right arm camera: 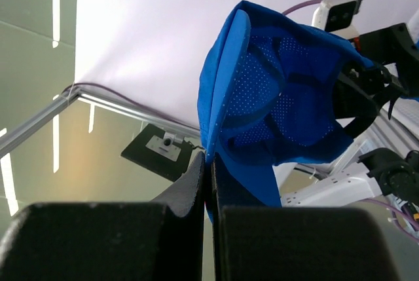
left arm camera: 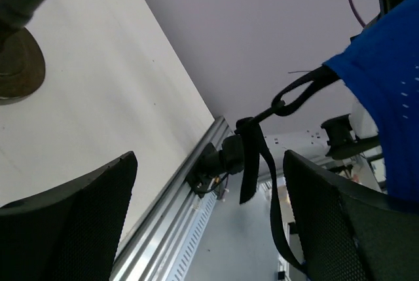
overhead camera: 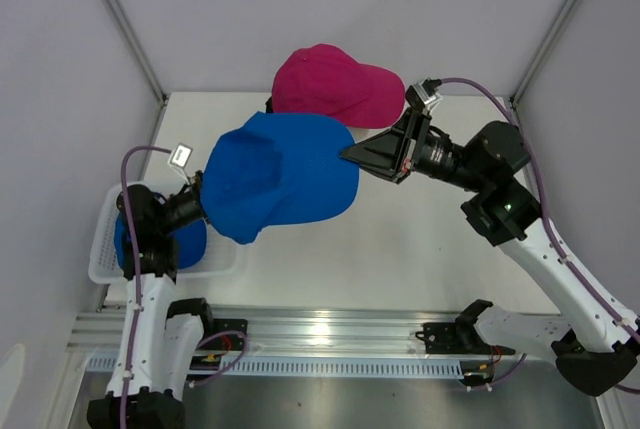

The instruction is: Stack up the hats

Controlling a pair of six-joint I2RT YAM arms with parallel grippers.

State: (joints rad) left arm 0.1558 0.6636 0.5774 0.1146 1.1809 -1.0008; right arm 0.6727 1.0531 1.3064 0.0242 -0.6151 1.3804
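Top external view has the royal blue fabric baseball cap (overhead camera: 285,174) held up over the white table (overhead camera: 420,249), left of centre. The right gripper (overhead camera: 348,154) pinches its edge from the right. Behind it, at the back of the table, sits a magenta-pink fabric cap (overhead camera: 335,84). What it's perched on is covered from this angle.

On the left there's a white mesh basket (overhead camera: 100,254) with a second blue cap (overhead camera: 187,242) inside, half hidden by the left arm.

The right wrist view is the one that shows the grip properly. The fingers are clamped tight together on the cap's edge, and you're looking into its perforated inside.

From above, the held cap covers the left gripper (left arm camera: 208,163). Only the left wrist view shows its fingers, spread wide and not closed on anything. That view also shows the cap's dangling black strap (left arm camera: 262,156), a brown round stand base (left arm camera: 19,65) and the aluminium rail (left arm camera: 170,209).
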